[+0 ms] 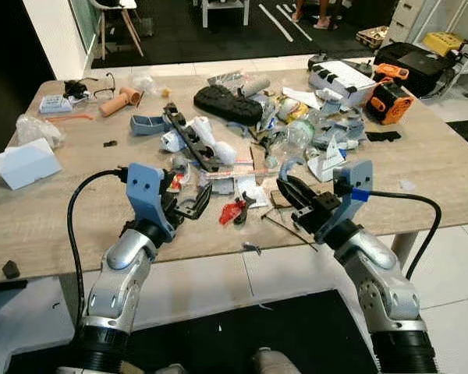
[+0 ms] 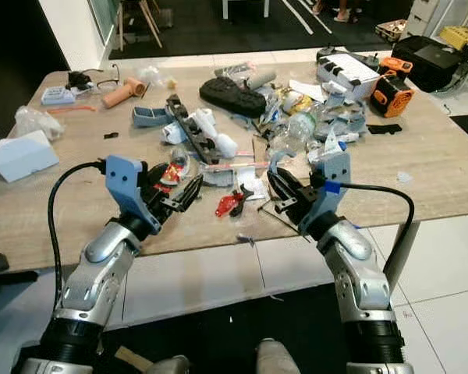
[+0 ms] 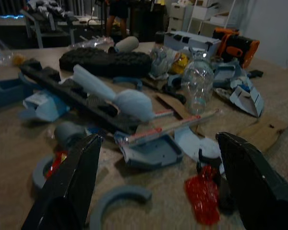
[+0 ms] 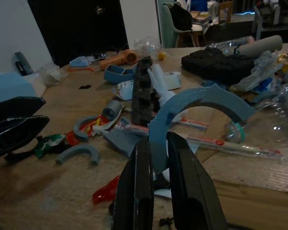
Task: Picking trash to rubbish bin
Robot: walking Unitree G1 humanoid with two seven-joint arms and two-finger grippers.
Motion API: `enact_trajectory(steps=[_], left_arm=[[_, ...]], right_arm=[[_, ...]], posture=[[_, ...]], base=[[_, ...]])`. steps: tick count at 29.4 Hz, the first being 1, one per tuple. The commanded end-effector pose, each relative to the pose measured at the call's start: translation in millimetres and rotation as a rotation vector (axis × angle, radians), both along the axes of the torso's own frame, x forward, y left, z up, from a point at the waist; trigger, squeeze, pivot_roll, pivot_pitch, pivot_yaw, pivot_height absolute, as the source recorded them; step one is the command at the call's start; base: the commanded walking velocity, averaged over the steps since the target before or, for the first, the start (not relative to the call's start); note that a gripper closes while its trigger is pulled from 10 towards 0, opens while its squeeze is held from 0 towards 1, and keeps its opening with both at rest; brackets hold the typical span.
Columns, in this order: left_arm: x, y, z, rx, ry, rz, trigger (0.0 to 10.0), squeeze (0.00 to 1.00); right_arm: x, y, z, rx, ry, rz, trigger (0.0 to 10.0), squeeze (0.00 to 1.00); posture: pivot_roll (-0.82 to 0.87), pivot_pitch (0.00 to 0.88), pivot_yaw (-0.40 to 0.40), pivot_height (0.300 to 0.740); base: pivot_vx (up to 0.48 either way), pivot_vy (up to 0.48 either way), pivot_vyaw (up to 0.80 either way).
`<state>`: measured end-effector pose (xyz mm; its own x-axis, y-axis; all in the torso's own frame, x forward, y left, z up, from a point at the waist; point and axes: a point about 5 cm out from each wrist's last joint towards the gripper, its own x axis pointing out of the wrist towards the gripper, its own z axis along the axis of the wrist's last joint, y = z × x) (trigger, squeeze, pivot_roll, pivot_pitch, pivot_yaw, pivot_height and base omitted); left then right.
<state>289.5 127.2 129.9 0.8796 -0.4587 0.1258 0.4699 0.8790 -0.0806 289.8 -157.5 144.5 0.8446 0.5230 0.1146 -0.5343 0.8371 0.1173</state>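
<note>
1. Your left end effector [image 1: 189, 204] hangs above the near part of the bench [image 1: 54, 226], fingers spread wide and holding nothing. Scraps crowd right under it: a grey curved piece [image 3: 116, 196], a red plastic scrap [image 3: 201, 199] and a grey tray-like part [image 3: 151, 151]. Close here and your fingers will meet only air.

2. The red plastic scrap lies between your two arms, near the bench's front edge. It looks thin and crumpled, so I judge that a sideways nudge from either finger could slide it off onto the floor.

3. Your right end effector [image 1: 296, 195] is nearly closed on a blue-grey curved piece [image 4: 201, 103], gripped near one end with the arc standing up above the fingers. That hold is off-centre; a fast swing could let the arc pivot and slip out.

4. The arc sits close to the clear plastic bottle [image 1: 300, 134] and the heaped wrappers behind it. Lift at a slant and it may hook them and drag them along.

5. I see no rubbish bin in these views, so you will likely have to turn or walk while loaded; the black cables [image 1: 421, 206] at both wrists could snag bench-edge clutter.
</note>
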Motion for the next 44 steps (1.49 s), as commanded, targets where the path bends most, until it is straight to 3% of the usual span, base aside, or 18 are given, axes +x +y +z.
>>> enact_trajectory(steps=[1,30,44], left_arm=[[1.7,-1.2,-3.2,0.011,0.023,0.0,10.0,0.0],[4.4,-2.6,-3.0,0.025,0.021,-0.02,10.0,0.0],[4.3,-2.5,-3.5,0.031,0.019,-0.035,10.0,0.0]], right_arm=[[1.2,-1.4,-2.8,-0.006,0.021,-0.003,10.0,0.0],[2.8,0.3,-1.2,-0.013,0.041,0.003,10.0,0.0],[3.6,1.7,-3.1,-0.019,0.066,0.017,10.0,0.0]], posture=[[-0.11,0.0,-0.013,0.74],[-0.1,0.0,-0.014,0.74],[-0.1,0.0,-0.015,0.74]], base=[[-0.364,0.0,0.0],[-0.383,0.0,0.0],[0.0,0.0,-0.8]])
